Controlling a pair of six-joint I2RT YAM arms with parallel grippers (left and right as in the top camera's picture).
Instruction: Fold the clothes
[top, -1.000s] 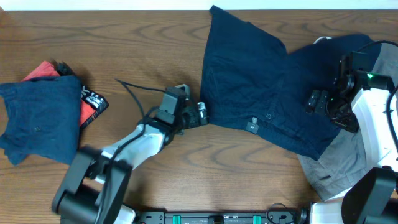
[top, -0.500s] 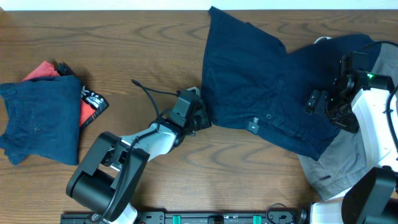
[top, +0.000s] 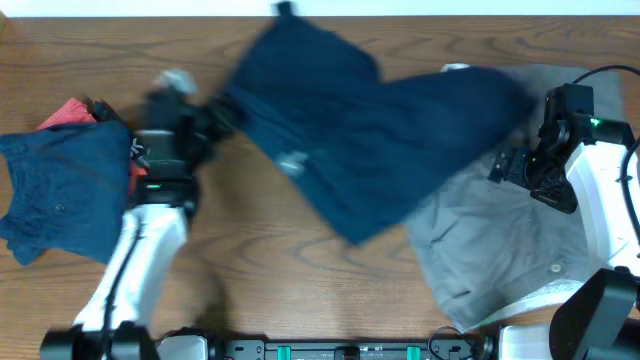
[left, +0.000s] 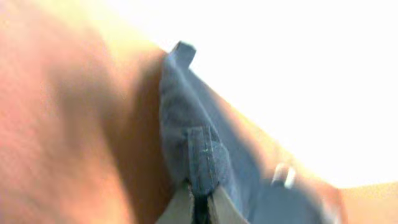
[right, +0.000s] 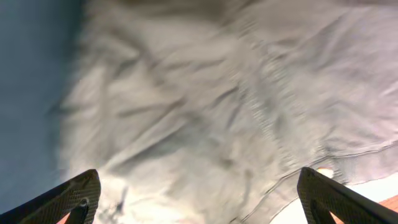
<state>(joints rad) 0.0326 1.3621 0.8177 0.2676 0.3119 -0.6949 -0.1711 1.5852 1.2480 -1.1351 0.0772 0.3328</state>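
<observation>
navy garment (top: 370, 130) dragged leftward, left pincer (left: 199, 198) clamped on it; right pincer (right: 196, 179) apart over crumpled grey garment (right: 236, 93).

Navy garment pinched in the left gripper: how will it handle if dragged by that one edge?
Likely floppy: the navy garment sags away from the left gripper pinching one hem. Probably light for its size, since the fabric looks thin. It may tug the grey garment it overlaps.

overhead: even bright light, soft shadow under navy garment (top: 370, 120), which is smeared with blur like the left arm (top: 150, 250), right side sharp | left wrist: heavy blur, upper right blown out to white, table (left: 56, 124) an orange haze | right wrist: grey garment (right: 236, 112) softly blurred, evenly lit, left edge darker
</observation>
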